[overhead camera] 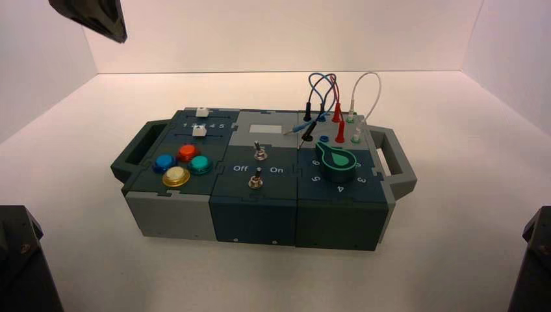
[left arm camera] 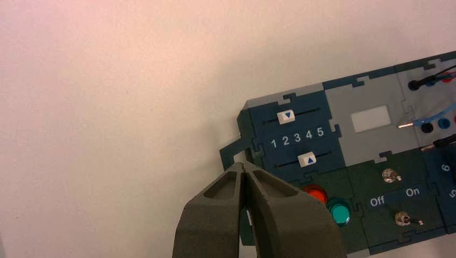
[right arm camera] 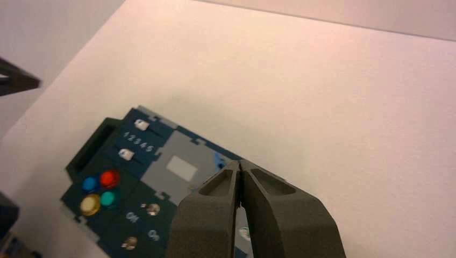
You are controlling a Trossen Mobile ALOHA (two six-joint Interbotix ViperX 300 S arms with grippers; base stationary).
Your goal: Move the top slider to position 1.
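Note:
The top slider (left arm camera: 286,115) is a white knob with a blue arrow in the far slot of the box's left block. It stands at about number 2 of the row 1 to 5. It also shows in the high view (overhead camera: 201,112). The lower slider (left arm camera: 306,159) stands near 3. My left gripper (left arm camera: 243,165) is shut and empty. It hangs high above the box's left handle, apart from the sliders; its dark body shows at the top left of the high view (overhead camera: 94,16). My right gripper (right arm camera: 239,162) is shut and empty, high over the box's right half.
The box (overhead camera: 175,214) also bears several coloured buttons (overhead camera: 187,153), two toggle switches (overhead camera: 259,153) marked Off and On, a green knob (overhead camera: 336,161) and plugged wires (overhead camera: 325,97). Handles (overhead camera: 393,159) stick out at both ends. Arm bases stand at the near corners.

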